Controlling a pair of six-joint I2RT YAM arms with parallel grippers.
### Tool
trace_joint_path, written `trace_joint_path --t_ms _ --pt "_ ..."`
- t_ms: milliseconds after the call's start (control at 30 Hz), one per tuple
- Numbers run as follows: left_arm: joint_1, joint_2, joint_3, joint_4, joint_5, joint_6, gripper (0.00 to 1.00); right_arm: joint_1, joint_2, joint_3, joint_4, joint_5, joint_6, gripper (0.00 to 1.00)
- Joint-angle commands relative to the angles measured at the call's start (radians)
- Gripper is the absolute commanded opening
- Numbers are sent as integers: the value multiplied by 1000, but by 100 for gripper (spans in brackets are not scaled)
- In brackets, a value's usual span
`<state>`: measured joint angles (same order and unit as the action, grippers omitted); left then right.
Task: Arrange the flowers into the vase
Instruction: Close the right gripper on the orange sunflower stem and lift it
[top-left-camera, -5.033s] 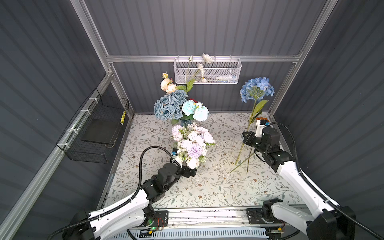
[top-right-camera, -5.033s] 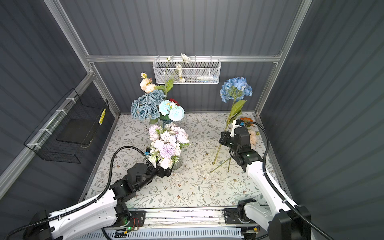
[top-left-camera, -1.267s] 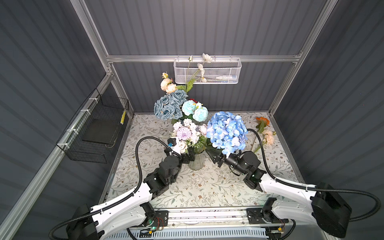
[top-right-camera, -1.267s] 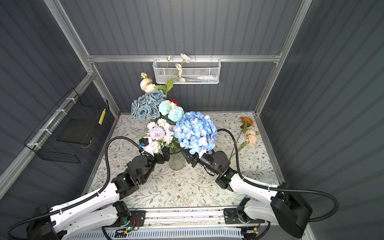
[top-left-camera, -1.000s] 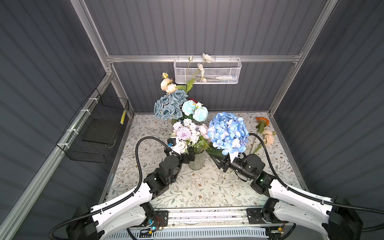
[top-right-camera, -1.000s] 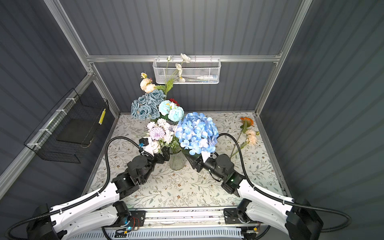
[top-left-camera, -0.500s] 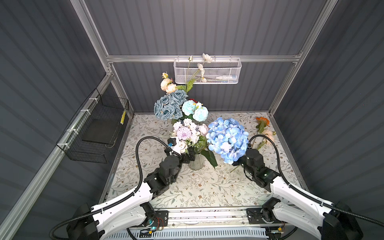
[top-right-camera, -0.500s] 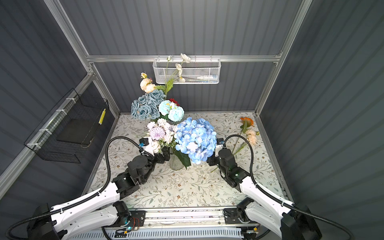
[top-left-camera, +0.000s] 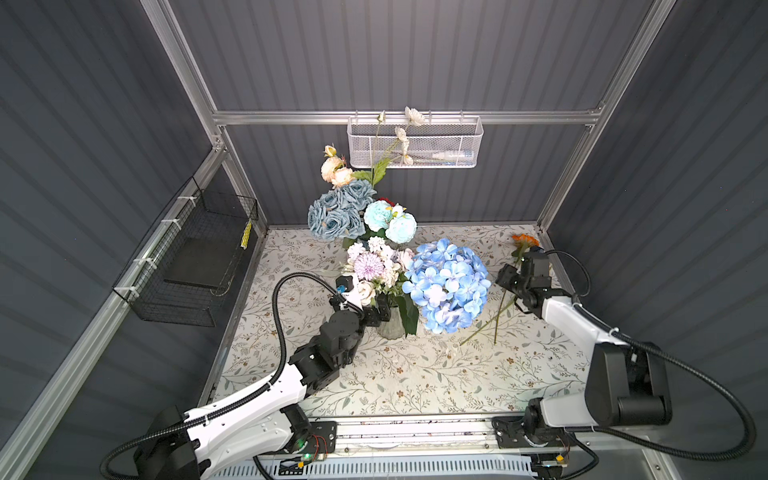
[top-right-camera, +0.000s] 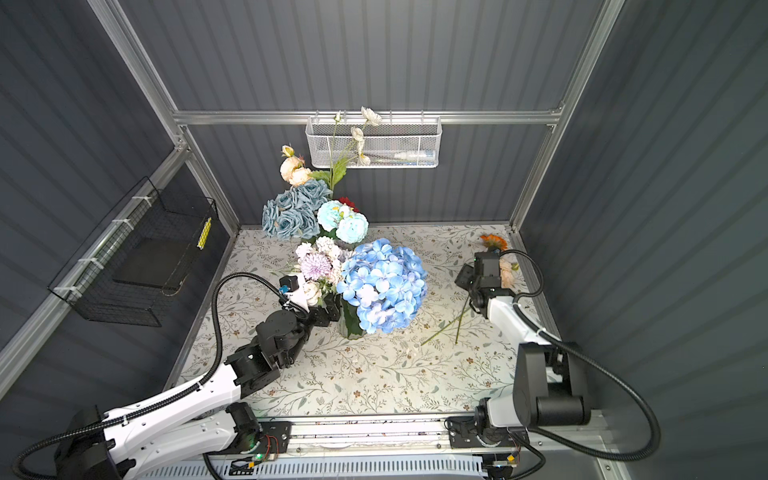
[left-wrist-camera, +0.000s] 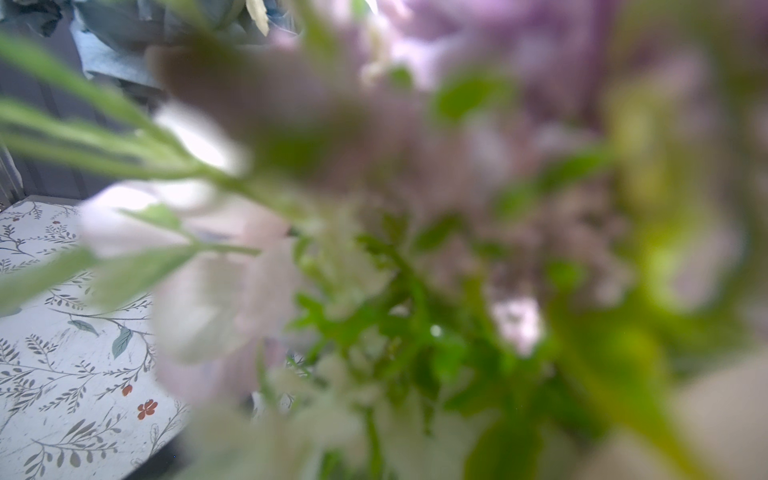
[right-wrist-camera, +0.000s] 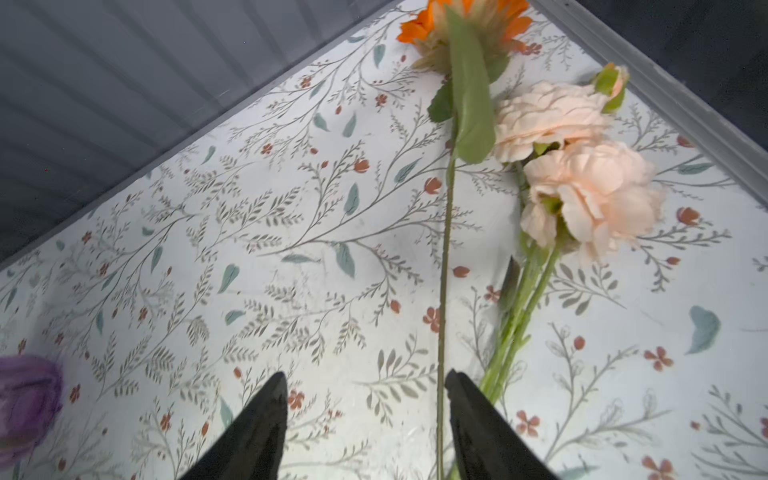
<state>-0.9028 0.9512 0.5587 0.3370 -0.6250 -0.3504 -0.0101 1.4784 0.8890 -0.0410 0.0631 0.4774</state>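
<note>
Black jaws on the right gripper (right-wrist-camera: 365, 376) stood well apart with nothing clamped, as I saw through the right wrist camera. The thin green stem (right-wrist-camera: 444, 270) of the orange flower (right-wrist-camera: 415, 29) ran between them, close beside one finger, and I could not tell whether it touched. That flower lay on the floral tablecloth (right-wrist-camera: 249, 208) near the far right corner. Just beside it lay the peach blooms (right-wrist-camera: 590, 187), their own stems running down to that same finger.

In both top views the left gripper (top-left-camera: 376, 318) sat against the left side of the glass vase (top-left-camera: 390, 328). Its wrist camera gave me only blurred petals and leaves, so I could not tell whether its jaws clasped the glass or merely stood wide beside it. The vase stood upright near the middle of the cloth, holding a mixed bunch with a lilac puff (top-left-camera: 368, 266) on top. The blue hydrangea (top-left-camera: 449, 286) leaned out over the vase's right side, its stem hidden beneath the head, with one dark leaf hanging by the glass. Behind the vase, by the back wall, rose the dusty-blue roses (top-left-camera: 334, 214) and aqua puffs (top-left-camera: 390, 220). A white mesh basket (top-left-camera: 415, 141) hung on the back rail, and a black wire basket (top-left-camera: 195, 257) on the left wall.
</note>
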Motion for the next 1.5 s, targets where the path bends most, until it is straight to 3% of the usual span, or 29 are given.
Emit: trace_joint_path --t_ms 0,567,1033,1467 --pt "4 -15 33 13 15 4 99 -48 94 67 -80 -65 31 61" --pt "4 -22 18 4 47 -23 99 -139 495 481 -304 -167 62 47" --pt "4 -20 19 13 51 -29 99 -154 633 646 -476 -183 74 43" --pt "4 -27 15 13 54 -37 99 -158 657 669 -498 -216 55 6"
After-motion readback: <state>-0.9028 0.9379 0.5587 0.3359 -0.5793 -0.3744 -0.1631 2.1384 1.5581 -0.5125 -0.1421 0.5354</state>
